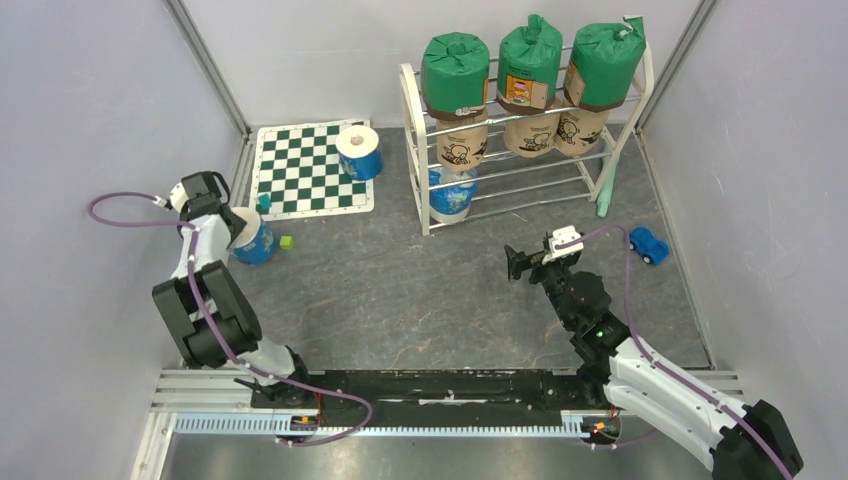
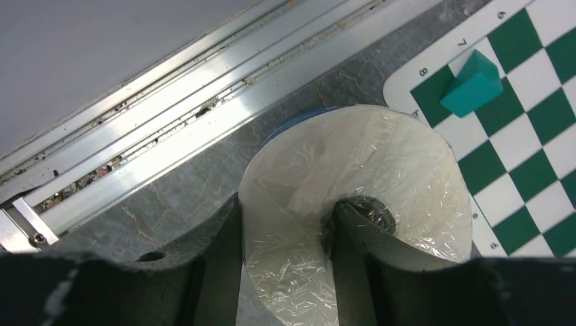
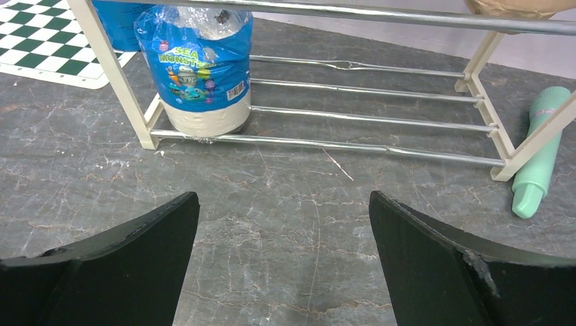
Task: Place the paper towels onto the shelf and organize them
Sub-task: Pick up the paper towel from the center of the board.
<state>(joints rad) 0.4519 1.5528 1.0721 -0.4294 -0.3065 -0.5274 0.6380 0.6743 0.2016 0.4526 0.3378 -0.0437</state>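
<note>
A white paper towel roll in blue wrap stands on end near the left wall. My left gripper is shut on its wall, one finger outside and one in the core hole. The shelf carries three green rolls on top and three tan rolls on the tier below. One blue-wrapped roll stands at the left end of its bottom tier. Another blue-wrapped roll sits on the chessboard mat. My right gripper hangs open and empty before the shelf.
The chessboard mat lies at the back left with a teal block on its near corner. A small green cube lies beside the held roll. A blue toy car and a mint-green stick lie right of the shelf. An aluminium rail runs along the left wall.
</note>
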